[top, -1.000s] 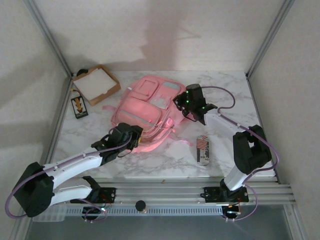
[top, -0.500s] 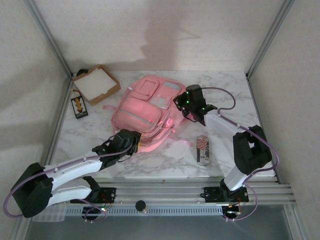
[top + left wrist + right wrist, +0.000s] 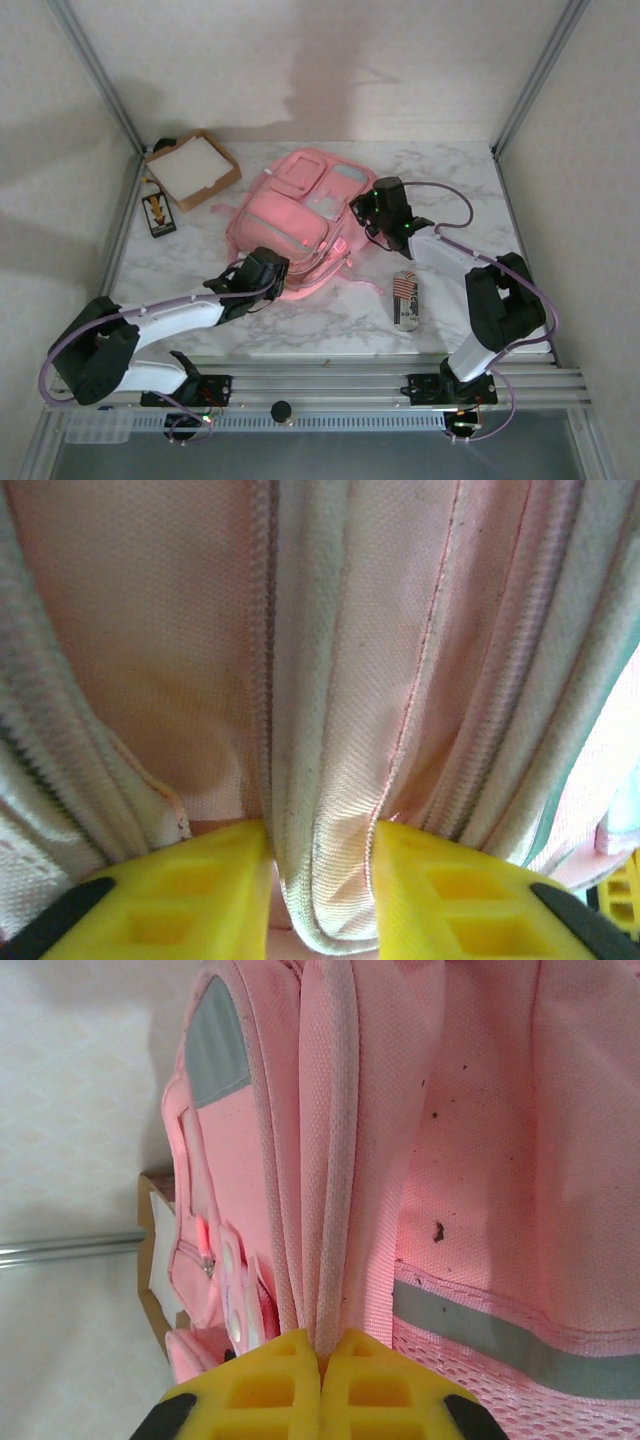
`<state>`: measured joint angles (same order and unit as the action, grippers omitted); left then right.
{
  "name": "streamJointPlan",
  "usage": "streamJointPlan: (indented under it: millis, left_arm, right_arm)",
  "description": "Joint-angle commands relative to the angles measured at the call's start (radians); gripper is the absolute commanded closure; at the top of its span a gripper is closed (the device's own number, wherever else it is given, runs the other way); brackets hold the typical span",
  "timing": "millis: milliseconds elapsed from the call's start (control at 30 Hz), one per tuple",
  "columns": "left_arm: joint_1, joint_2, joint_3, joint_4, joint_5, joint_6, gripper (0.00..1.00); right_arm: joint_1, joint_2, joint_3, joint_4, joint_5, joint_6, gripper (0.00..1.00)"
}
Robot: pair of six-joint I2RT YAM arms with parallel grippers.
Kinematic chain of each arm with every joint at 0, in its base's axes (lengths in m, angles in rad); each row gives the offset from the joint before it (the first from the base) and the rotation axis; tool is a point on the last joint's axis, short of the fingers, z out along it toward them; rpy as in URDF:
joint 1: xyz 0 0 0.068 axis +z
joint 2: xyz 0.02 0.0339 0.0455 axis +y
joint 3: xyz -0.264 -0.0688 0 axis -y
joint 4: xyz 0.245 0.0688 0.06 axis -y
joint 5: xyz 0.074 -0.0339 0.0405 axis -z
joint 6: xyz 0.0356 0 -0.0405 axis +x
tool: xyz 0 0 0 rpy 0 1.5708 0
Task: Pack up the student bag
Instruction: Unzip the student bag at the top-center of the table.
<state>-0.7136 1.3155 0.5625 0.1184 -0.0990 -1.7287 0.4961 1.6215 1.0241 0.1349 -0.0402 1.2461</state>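
Observation:
The student bag (image 3: 290,215), a large pink backpack with a pale grey panel, lies flat in the middle of the marble table. My left gripper (image 3: 274,274) is at the bag's near edge. In the left wrist view its yellow fingers (image 3: 200,885) press a fold of the bag's pink-cream fabric (image 3: 345,780) from both sides. My right gripper (image 3: 366,210) is at the bag's right side. Seen from the right wrist, it (image 3: 322,1345) is shut on a pink piped edge (image 3: 335,1210) of the bag, beside a grey stripe (image 3: 520,1345).
A shallow brown cardboard box (image 3: 192,168) stands at the back left, with a dark card (image 3: 158,213) in front of it. A small flag-patterned pouch (image 3: 405,299) lies right of the bag near the front. Metal frame posts rise at both back corners.
My left gripper has pushed in against the bag's near edge and narrowed onto a fold of fabric. The bag has shifted slightly to the right. The right gripper has kept its hold.

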Motion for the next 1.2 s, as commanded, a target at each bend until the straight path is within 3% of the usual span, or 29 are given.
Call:
streamJointPlan:
  millis: [0, 167, 333, 500, 567, 700, 767, 900, 1000, 1167]
  left_arm:
    - [0.011, 0.0, 0.014, 0.057, -0.06, -0.022, 0.8]
    - [0.037, -0.038, 0.008, 0.032, -0.088, -0.008, 0.99]
    - [0.092, -0.097, 0.004, 0.029, -0.04, 0.019, 1.0]
    - [0.157, -0.153, 0.001, 0.033, 0.048, 0.04, 1.0]
    - [0.178, -0.16, -0.004, 0.056, 0.087, 0.028, 1.0]
    - [0.19, -0.171, 0.018, 0.067, 0.126, 0.021, 1.0]
    - [0.19, -0.176, 0.023, 0.061, 0.13, 0.015, 1.0]
    - [0.19, -0.18, 0.024, 0.067, 0.13, 0.012, 1.0]
    - [0.189, -0.183, 0.032, 0.064, 0.125, 0.015, 1.0]
    - [0.186, -0.188, 0.054, 0.03, 0.111, 0.034, 1.0]
  right_arm:
    - [0.009, -0.066, -0.002, 0.049, 0.006, 0.017, 1.0]
    - [0.003, -0.08, -0.02, 0.046, 0.005, 0.0, 1.0]
    - [-0.007, -0.103, -0.015, -0.037, -0.017, -0.139, 0.99]
    - [-0.022, -0.193, -0.049, -0.116, -0.058, -0.412, 0.68]
    - [-0.022, -0.235, -0.055, -0.186, -0.041, -0.496, 0.59]
    - [0.006, -0.3, -0.055, -0.243, -0.151, -0.73, 0.44]
    - [0.04, -0.283, -0.006, -0.339, -0.204, -0.825, 0.43]
    - [0.185, -0.195, 0.098, -0.533, -0.146, -0.951, 0.45]
    - [0.291, -0.145, 0.117, -0.588, -0.071, -0.969, 0.49]
    - [0.334, -0.054, 0.167, -0.632, 0.047, -0.956, 0.58]
